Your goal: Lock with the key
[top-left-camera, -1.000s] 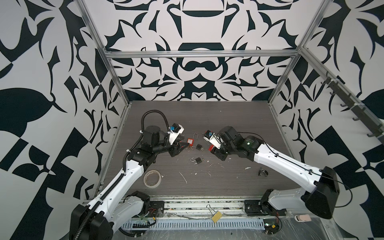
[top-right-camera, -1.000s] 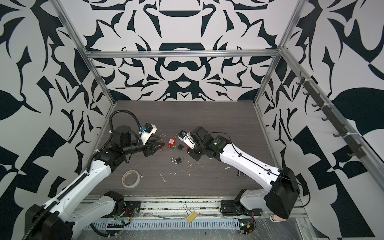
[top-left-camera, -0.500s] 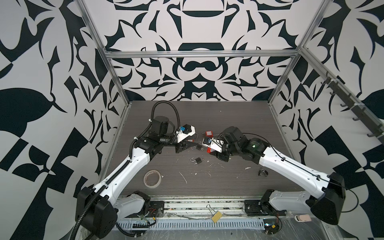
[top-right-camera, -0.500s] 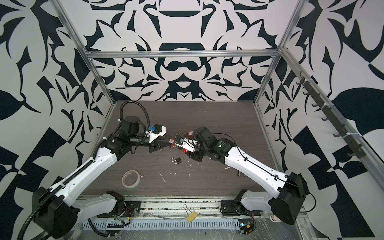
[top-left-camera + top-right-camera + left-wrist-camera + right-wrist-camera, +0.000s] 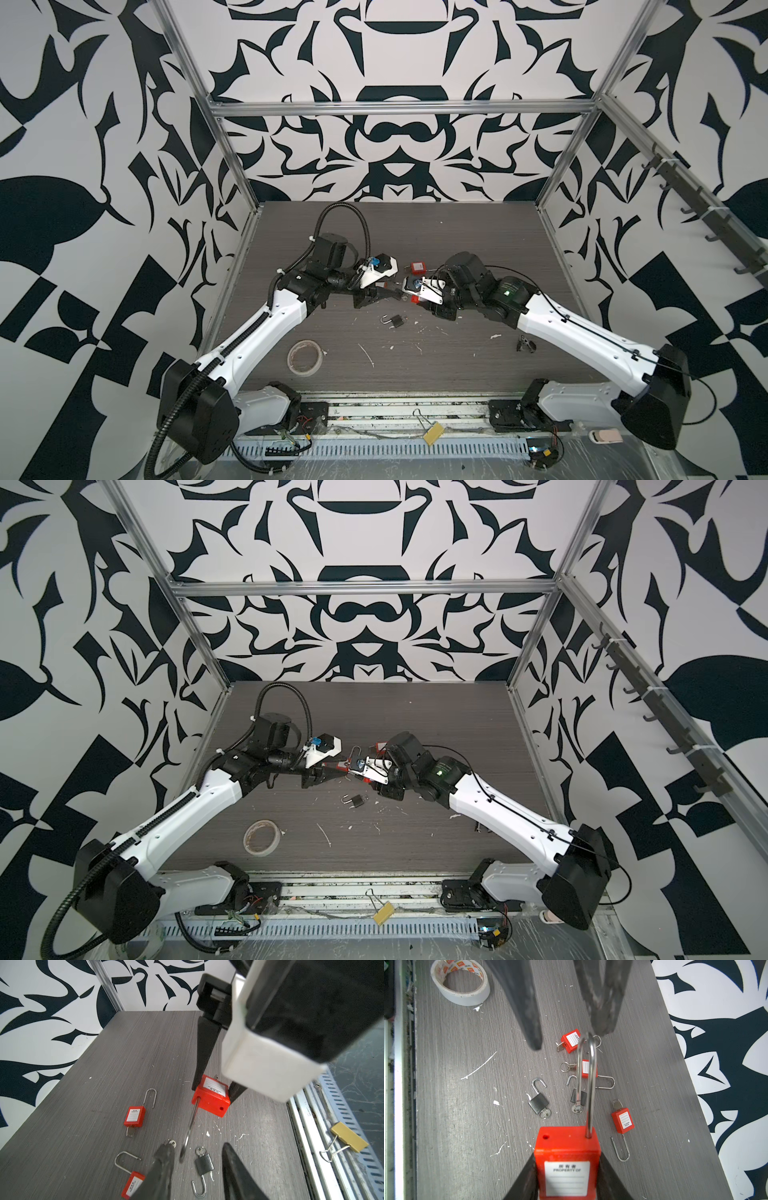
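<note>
My right gripper is shut on the body of a red padlock with a white label, held above the table. Its long steel shackle stands open, one leg out of its hole. A small grey key stub shows at the body's far end. My left gripper is open around the shackle's bend. In the right wrist view one of its fingers touches the bend. In both top views the two grippers meet mid-table, left gripper against right gripper.
Several loose padlocks lie on the grey table below: red ones and black ones with keys. A tape roll lies front left and a dark clip front right. A yellow binder clip sits on the front rail.
My left gripper has travelled right to the held padlock and now straddles its shackle, jaws slightly narrower. The right gripper has kept its grip and shifted only a little.
</note>
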